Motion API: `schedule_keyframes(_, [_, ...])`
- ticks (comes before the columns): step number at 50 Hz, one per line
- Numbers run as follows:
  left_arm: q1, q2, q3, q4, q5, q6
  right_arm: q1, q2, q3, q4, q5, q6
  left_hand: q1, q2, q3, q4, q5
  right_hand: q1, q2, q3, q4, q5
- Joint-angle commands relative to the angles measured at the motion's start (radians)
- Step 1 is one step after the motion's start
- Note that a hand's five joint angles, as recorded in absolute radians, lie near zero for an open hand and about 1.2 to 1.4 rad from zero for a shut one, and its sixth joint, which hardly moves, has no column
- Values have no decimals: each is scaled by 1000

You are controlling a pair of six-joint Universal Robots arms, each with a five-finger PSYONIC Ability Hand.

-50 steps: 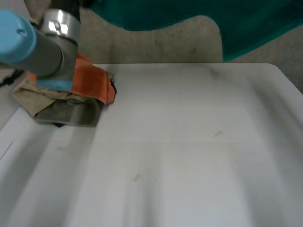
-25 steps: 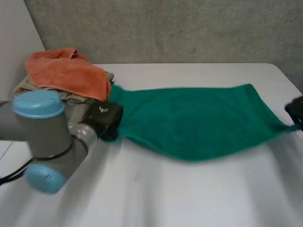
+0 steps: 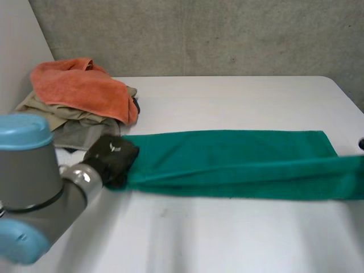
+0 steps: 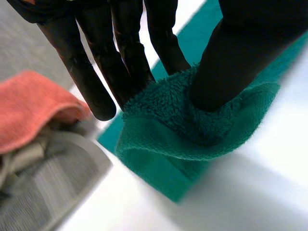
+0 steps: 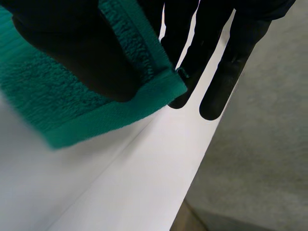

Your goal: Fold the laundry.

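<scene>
A green towel lies stretched across the white table as a long narrow band, doubled lengthwise. My left hand holds its left end. In the left wrist view, that hand pinches a bunched corner of the towel between thumb and fingers, close to the table. At the table's right edge, my right hand pinches the towel's other end, with the hemmed corner caught between thumb and fingers.
A laundry pile sits at the back left, an orange towel on top of beige and grey clothes, right beside my left hand. The table's right edge runs just past my right hand, with grey floor beyond.
The green towel came down from high in the air onto the table. It went from a wide hanging sheet to a narrow doubled band. Both hands moved nearer, and the left arm dropped from by the pile.
</scene>
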State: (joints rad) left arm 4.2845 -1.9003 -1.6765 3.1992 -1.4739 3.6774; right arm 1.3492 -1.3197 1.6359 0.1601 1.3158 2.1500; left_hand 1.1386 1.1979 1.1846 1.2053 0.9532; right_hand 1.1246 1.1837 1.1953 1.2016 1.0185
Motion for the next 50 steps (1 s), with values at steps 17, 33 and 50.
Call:
schedule_keyframes(17, [-18, -592, 753, 61, -92, 0, 243, 553, -574, -263, 210, 113, 258, 198, 212, 191, 269, 272, 213, 201, 195, 203])
schedule_keyframes(33, [-52, -507, 770, 108, -102, 50, 294, 490, -619, -266, 321, 183, -964, -1023, -1010, -1031, -953, -950, -1009, -1021, -1027, -1019])
schedule_keyframes(50, [-71, -442, 495, 105, -82, 59, 219, 300, -315, -27, 152, 245, -963, -1023, -1009, -1030, -952, -950, -1009, -1021, -1027, -1019])
